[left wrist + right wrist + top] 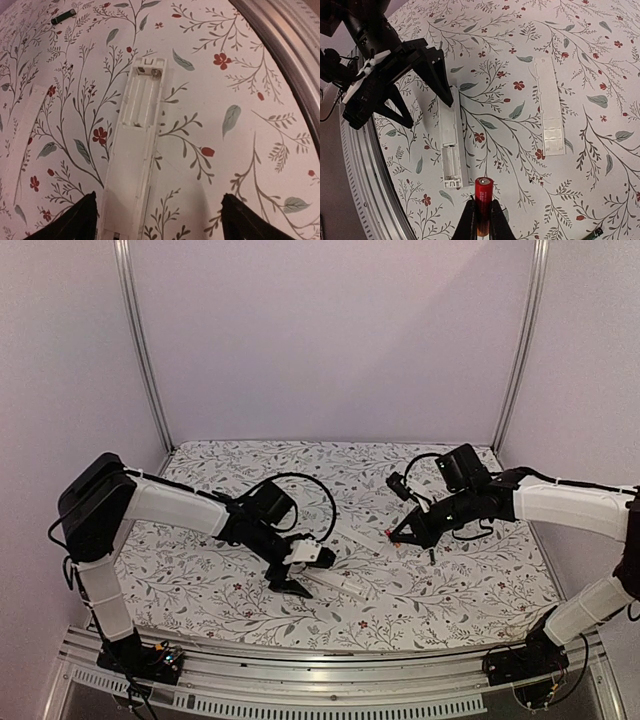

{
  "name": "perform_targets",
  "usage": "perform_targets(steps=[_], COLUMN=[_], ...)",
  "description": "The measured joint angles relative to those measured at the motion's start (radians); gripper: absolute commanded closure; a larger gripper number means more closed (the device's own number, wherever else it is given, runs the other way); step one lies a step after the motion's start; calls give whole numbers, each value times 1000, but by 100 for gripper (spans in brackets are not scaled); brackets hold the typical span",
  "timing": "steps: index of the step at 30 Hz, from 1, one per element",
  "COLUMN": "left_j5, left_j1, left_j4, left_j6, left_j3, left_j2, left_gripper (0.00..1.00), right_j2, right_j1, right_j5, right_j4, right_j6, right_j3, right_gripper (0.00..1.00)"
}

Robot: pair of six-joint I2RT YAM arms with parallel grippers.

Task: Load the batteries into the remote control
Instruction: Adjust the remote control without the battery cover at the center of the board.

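Note:
The remote control (pixel 131 165) lies on the floral cloth with its back up and its battery bay (pixel 142 95) uncovered and empty. It also shows in the top view (pixel 342 584) and the right wrist view (pixel 451 135). My left gripper (pixel 157 222) is open, with the remote's near end between its jaws, close to the left finger. My right gripper (pixel 482 220) is shut on a red-orange battery (pixel 483 197), held just off the bay end of the remote; the top view shows it too (pixel 404 537). A second battery (pixel 63 16) lies apart on the cloth.
The detached white cover strip (pixel 549 107) lies beside the remote, also seen in the left wrist view (pixel 22 135). A metal rail (pixel 365 175) runs along the table's near edge. Upright frame posts (pixel 140 340) stand at the back corners.

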Motion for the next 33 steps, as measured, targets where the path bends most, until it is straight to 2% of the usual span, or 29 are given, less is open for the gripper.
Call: perform_targets(steps=[4,9,18,22,29,33], left_j5=[-34,-53,-64,-82,-85,-79], left_j1=[-6,-6,-18,-37,-45,-45], left_j4=[44,96,103,117,104,66], left_j6=[-4,2,-3,-5,-26,-62], left_j3=[-15,-14,-9,-26,-29,-29], left_j2=[25,56,77,64,53,14], left_gripper=[25,40,54,52,40,29], right_j2=[47,89,105,110,146,147], right_j1=[0,0,0,0,0,0], right_j5=[-5,-12,-19,-20,-24,-24], right_j4=[-13,-23,-43,-53,-59,-60], right_j6=[-21,-32,-51,-58,-65,-68], right_j3=[19,40,55,64,86,87], right_gripper=[100,100,100,100,100,100])
